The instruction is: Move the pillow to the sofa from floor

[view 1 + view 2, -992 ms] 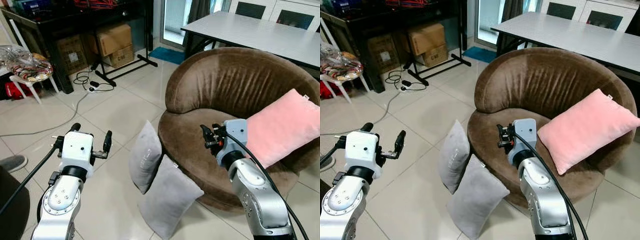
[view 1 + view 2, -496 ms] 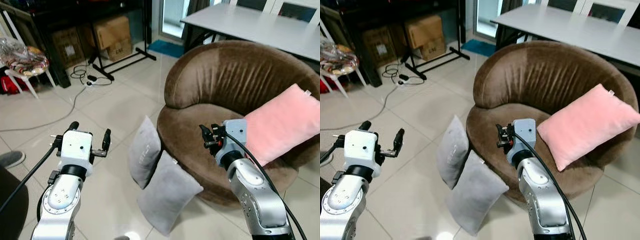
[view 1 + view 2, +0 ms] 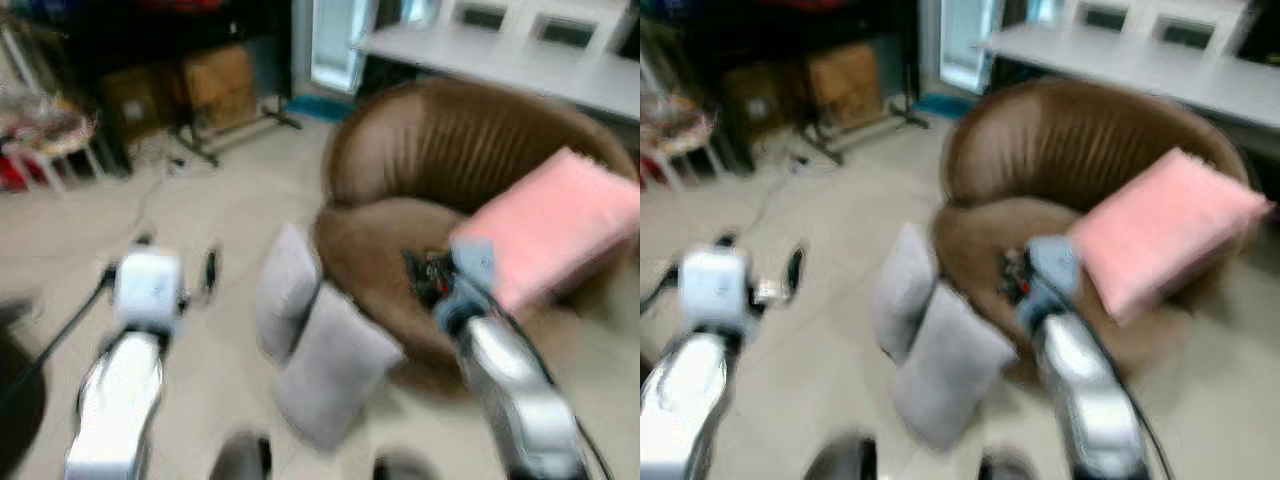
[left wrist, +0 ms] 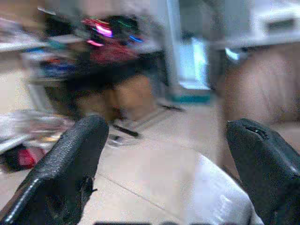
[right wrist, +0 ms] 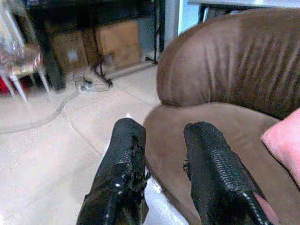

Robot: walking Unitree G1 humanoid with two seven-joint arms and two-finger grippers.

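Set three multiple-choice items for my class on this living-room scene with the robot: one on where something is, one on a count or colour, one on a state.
1. Where is the pink pillow?
A. on the floor by the boxes
B. on the brown sofa
C. on the grey table

2. How many grey pillows stand on the tiled floor against the sofa's front?
A. one
B. two
C. four

3. How do the left gripper fingers stand?
A. spread wide with nothing between them
C. shut on a pillow
B. shut on a cable

Answers:
1 B, the pink pillow leans against the sofa's backrest on the seat.
2 B, two grey pillows lean side by side at the sofa's front.
3 A, the left wrist view shows a wide bare gap between the two black fingers.
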